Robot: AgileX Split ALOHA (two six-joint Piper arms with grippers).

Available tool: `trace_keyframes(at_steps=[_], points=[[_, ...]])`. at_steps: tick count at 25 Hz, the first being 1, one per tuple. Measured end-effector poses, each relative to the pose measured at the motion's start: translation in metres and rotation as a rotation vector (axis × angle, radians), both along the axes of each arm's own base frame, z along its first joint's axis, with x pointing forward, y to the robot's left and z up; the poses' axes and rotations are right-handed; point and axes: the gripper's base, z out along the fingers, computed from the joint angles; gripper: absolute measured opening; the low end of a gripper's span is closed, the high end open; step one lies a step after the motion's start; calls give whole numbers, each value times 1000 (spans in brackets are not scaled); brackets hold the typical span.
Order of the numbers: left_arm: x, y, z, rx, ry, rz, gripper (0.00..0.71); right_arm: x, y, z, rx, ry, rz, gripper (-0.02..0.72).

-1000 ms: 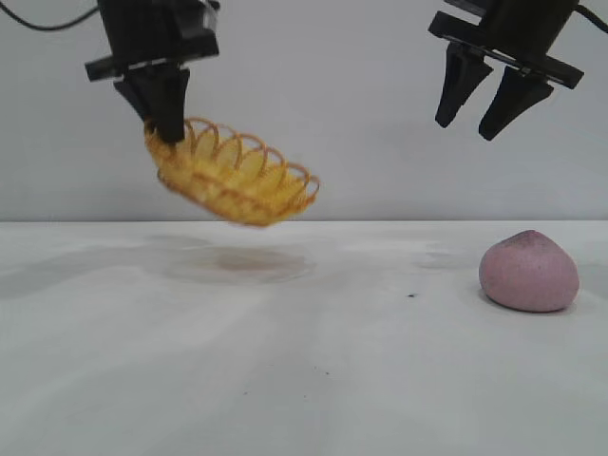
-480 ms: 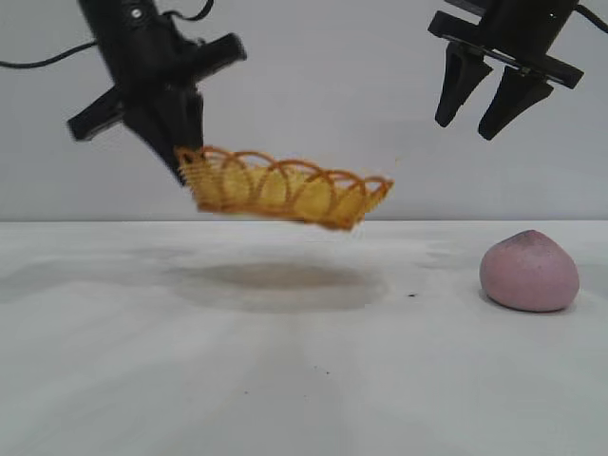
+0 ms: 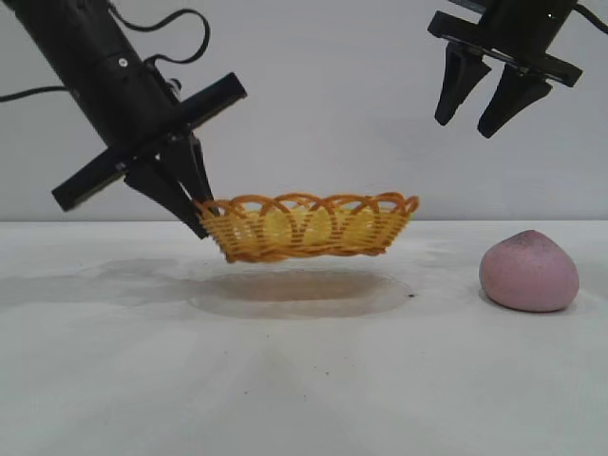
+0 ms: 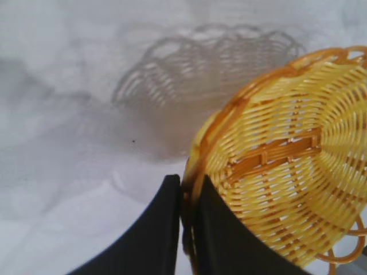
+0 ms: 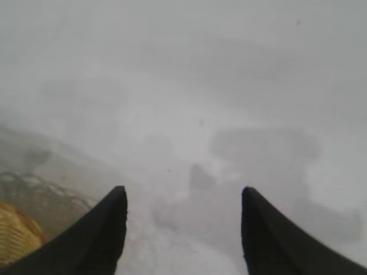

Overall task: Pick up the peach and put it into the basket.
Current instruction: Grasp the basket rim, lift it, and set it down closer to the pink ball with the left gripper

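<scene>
Left claw pinched tight on the basket rim, holding it level just above the table. Left wrist view catches what the outside camera can't: the 2 black fingers clamping the orange-brown edge, yellow weave fanning inside, and the basket's looped shadow on the white top. Right claw hangs high at 1 o'clock, jaws apart, gripping nothing; its own camera shows just a sliver of basket. Peach, matte pink and rounded, sits on the table at 3 o'clock from the basket, well apart.
</scene>
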Motion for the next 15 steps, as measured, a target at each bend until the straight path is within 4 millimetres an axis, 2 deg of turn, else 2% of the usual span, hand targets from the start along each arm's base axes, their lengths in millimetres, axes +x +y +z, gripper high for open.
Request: trace_keyframes(at_steps=[4,7,11,12,14,15], points=[[1,-10,-6,2,-28,4,0,0,0,0,-1,-1,1,413],[-2,-21,-17,6,-11,-6,0,0,0,0,3,0,0,413],[-3,-25,-24,-3,9,-1,0,0,0,0,3,0,0,413],[-3,-25,-25,-3,10,-1,71,0,0,0,3,0,0,413],[-3,-25,-25,-3,11,-1,71,0,0,0,3,0,0,413],[-3,-25,-25,-2,13,-4,161,0,0,0,4,0,0,413]])
